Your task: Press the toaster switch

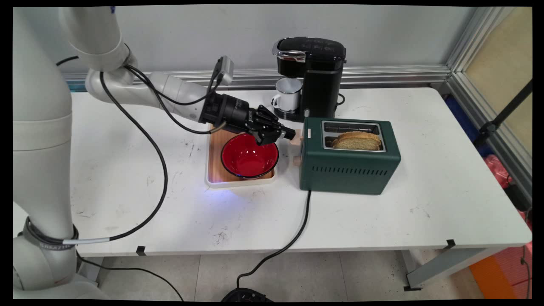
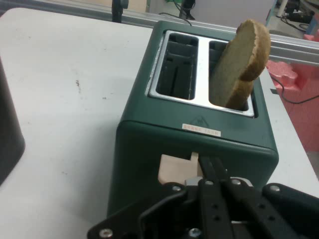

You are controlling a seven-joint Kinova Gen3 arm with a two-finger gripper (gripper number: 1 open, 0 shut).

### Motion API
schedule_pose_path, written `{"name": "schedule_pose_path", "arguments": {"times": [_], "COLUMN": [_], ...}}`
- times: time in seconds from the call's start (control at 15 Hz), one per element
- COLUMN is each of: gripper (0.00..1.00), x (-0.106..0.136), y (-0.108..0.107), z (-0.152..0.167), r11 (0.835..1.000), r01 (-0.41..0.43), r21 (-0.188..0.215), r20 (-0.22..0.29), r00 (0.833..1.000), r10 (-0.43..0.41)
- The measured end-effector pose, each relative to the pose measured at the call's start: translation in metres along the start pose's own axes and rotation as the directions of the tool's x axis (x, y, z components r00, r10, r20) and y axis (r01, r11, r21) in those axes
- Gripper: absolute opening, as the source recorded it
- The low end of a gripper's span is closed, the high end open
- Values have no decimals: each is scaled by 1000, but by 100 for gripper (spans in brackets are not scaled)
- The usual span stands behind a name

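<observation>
One slice of bread [image 1: 356, 141] stands in the green toaster [image 1: 348, 168] mid-table while the gripper [image 1: 290, 134], fingers together, presses the wooden lever [image 1: 297, 139]; slipping sideways could shove the toaster.

White table [image 1: 382, 212] — green toaster [image 1: 348, 165], wooden tray [image 1: 216, 170], black coffee maker [image 1: 316, 76]; toaster's black cord [image 1: 304, 221]

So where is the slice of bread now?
The slice of bread stands in the green toaster's near slot in the main view, right of the red bowl.
</observation>
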Motion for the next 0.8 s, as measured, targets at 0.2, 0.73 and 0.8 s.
{"name": "schedule_pose_path", "arguments": {"times": [0.2, 0.73, 0.8], "gripper": [0, 0, 0], "x": [-1, -7, -9], "y": [0, -2, -3], "z": [7, 23, 24], "r11": [1000, 1000, 1000], "r01": [5, 18, 19], "r21": [-4, -5, -5], "r20": [1, 9, 11], "r00": [1000, 1000, 1000], "r10": [-5, -18, -19]}}
